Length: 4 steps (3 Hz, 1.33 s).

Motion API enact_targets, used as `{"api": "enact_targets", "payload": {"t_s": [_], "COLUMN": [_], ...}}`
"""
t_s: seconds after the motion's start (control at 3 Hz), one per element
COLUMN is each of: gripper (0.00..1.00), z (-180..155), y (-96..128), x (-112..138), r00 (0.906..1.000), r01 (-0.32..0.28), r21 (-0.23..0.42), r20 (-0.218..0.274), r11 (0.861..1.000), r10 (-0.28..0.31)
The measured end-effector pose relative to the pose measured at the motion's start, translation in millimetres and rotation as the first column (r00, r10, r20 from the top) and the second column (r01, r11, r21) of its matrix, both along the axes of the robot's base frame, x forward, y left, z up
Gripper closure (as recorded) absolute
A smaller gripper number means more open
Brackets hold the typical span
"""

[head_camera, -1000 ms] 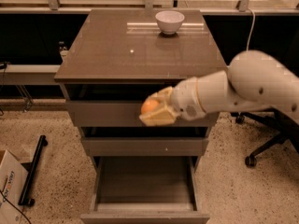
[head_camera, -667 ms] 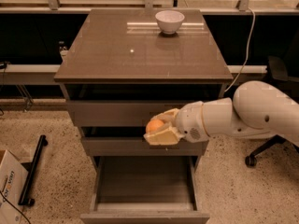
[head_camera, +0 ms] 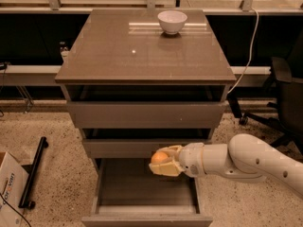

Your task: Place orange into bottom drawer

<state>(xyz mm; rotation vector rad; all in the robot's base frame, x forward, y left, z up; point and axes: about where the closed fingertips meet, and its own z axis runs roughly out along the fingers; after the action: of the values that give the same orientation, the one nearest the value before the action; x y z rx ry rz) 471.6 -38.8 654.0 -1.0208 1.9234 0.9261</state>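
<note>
The orange point(head_camera: 159, 157) is a small round fruit held in my gripper point(head_camera: 163, 162), whose pale fingers are shut around it. The gripper reaches in from the right on a white arm and hangs over the back part of the bottom drawer point(head_camera: 147, 188). That drawer is pulled out, with a wide flat grey interior showing below the gripper. The orange is above the drawer floor, just in front of the middle drawer's front panel.
The cabinet top point(head_camera: 118, 56) carries a white bowl point(head_camera: 172, 21) at the back. The two upper drawers point(head_camera: 144, 115) stand slightly open. A black office chair point(head_camera: 284, 93) is at the right, a black bar point(head_camera: 33, 171) and a cardboard box point(head_camera: 7, 193) on the floor at the left.
My gripper has moved down with the orange, from the level of the top drawer front to just over the open bottom drawer. The arm has dropped lower on the right.
</note>
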Motion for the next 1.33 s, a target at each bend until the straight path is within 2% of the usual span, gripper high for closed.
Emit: {"api": "enact_targets", "payload": {"t_s": [0.33,0.67,1.0,1.33], "gripper": [1.00,1.00,1.00,1.00], "z": [0,-17,-60,-126], "y": [0,3,-11,-26], "x": [0,4,7,16], "r00": [1.0000,0.9998,0.9992,0.9967], "r01": [0.000,-0.016,0.001,0.018], "r21": [0.000,-0.029,-0.051,-0.054], "r20": [0.000,-0.014,-0.040,-0.078], "r11": [1.000,0.999,0.999,0.998], "r10": [0.000,0.016,-0.003,-0.022]}}
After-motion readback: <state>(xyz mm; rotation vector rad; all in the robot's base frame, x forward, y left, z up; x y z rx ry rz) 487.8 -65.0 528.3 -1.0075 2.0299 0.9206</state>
